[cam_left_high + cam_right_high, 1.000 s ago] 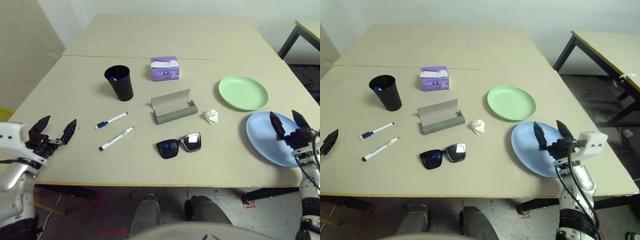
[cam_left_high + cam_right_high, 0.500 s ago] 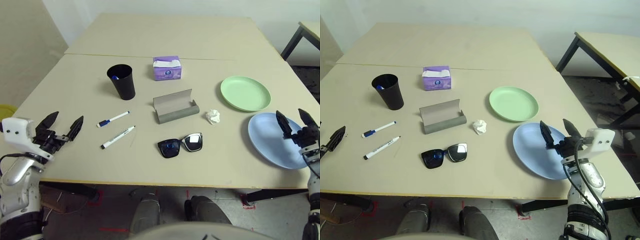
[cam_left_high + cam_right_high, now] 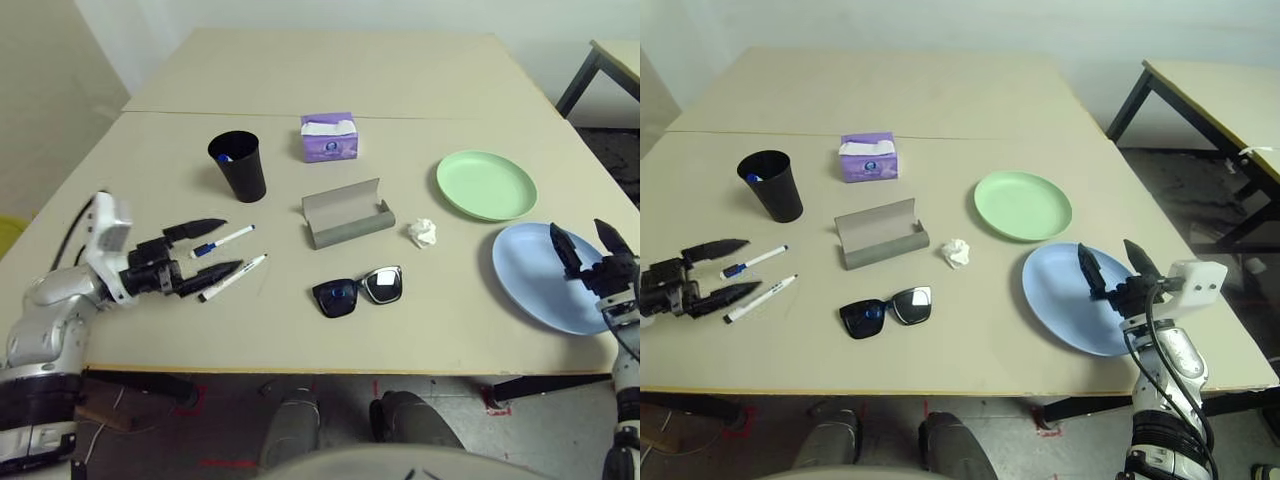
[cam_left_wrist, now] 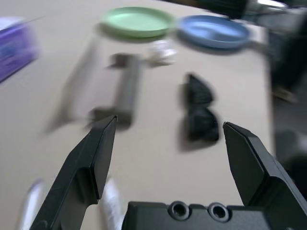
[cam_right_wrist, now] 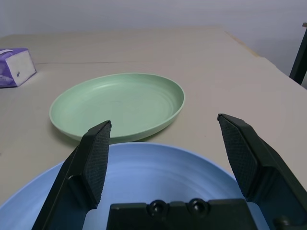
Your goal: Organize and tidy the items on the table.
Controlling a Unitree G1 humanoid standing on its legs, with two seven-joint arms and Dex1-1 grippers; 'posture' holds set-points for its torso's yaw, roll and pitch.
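Observation:
Two white pens, one with blue ends and the other [image 3: 233, 276] with black ends, lie left of centre on the table [image 3: 300, 330]. My left gripper [image 3: 212, 247] is open, its fingers on either side of the upper pen's blue end. The black sunglasses [image 3: 358, 290] lie near the front, with the open grey glasses case [image 3: 347, 214] behind them and the crumpled tissue [image 3: 424, 233] to their right. The green plate [image 3: 486, 184] and the blue plate [image 3: 540, 275] sit on the right. My right gripper [image 3: 580, 240] hangs open over the blue plate's near edge.
A black cup [image 3: 238, 165] holding a blue-ended pen stands behind the pens. The purple tissue box [image 3: 329, 137] sits at centre back, just before the seam. A second table [image 3: 1210, 90] stands off to the right.
My left arm has swung in from the table's left edge, bringing its open gripper to the pens. The right gripper has barely moved.

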